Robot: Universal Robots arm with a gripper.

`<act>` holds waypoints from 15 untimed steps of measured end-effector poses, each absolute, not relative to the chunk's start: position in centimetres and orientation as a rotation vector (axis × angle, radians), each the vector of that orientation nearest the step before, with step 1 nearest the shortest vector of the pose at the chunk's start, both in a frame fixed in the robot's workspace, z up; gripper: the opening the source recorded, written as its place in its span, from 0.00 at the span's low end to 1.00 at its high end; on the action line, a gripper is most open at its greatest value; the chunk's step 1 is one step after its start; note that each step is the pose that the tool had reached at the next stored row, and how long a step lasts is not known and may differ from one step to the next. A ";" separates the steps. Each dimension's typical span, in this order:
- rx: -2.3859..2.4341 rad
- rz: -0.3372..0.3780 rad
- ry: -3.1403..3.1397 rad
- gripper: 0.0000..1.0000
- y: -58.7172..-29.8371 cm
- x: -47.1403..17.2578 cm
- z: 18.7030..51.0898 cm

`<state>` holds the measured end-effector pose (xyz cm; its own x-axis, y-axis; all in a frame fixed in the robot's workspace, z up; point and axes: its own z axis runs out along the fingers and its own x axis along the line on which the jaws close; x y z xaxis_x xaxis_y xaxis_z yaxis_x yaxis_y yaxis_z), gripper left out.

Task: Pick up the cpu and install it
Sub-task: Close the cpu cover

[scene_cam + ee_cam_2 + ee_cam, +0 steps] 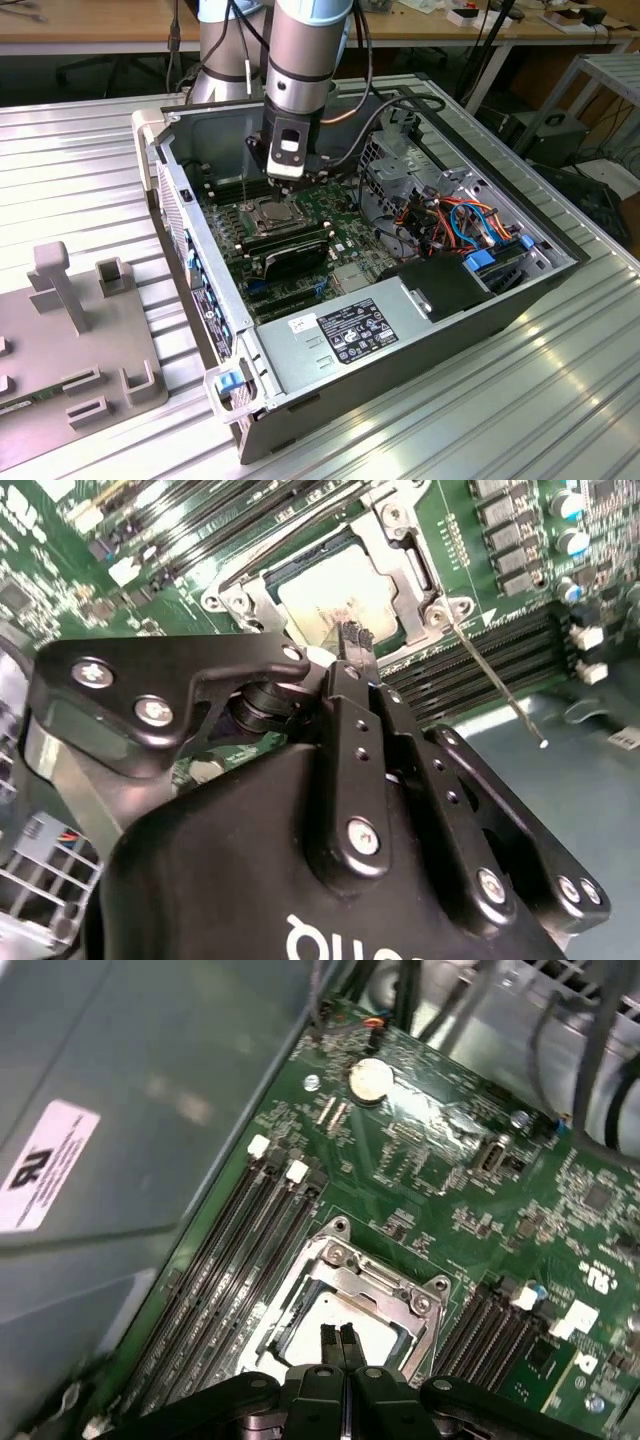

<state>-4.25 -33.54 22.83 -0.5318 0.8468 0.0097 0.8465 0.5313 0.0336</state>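
Within socket frame (378, 1282), cpu (330, 595) flat, claw (338, 1336) closed above

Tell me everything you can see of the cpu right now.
The cpu is a flat square chip with a pale silver metal face. It lies flat inside the metal socket frame on the green board. The shut gripper hangs right over one edge and hides part of it. I cannot tell whether the fingertips touch it.

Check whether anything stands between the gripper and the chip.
Nothing visible does. In the first wrist view the shut gripper hangs close over the chip, which lies in its socket; the metal frame rims it, leaving its silver face bare.
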 end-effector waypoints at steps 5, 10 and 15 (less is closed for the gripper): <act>1.338 0.054 2.836 0.11 -33.5 -4.3 22.7; 1.192 0.055 2.902 0.11 -33.5 -4.3 22.5; 0.974 0.055 2.985 0.11 -33.5 -4.3 22.3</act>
<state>-4.25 -33.54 22.31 -0.8076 0.5896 0.0097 0.5896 0.8070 0.0336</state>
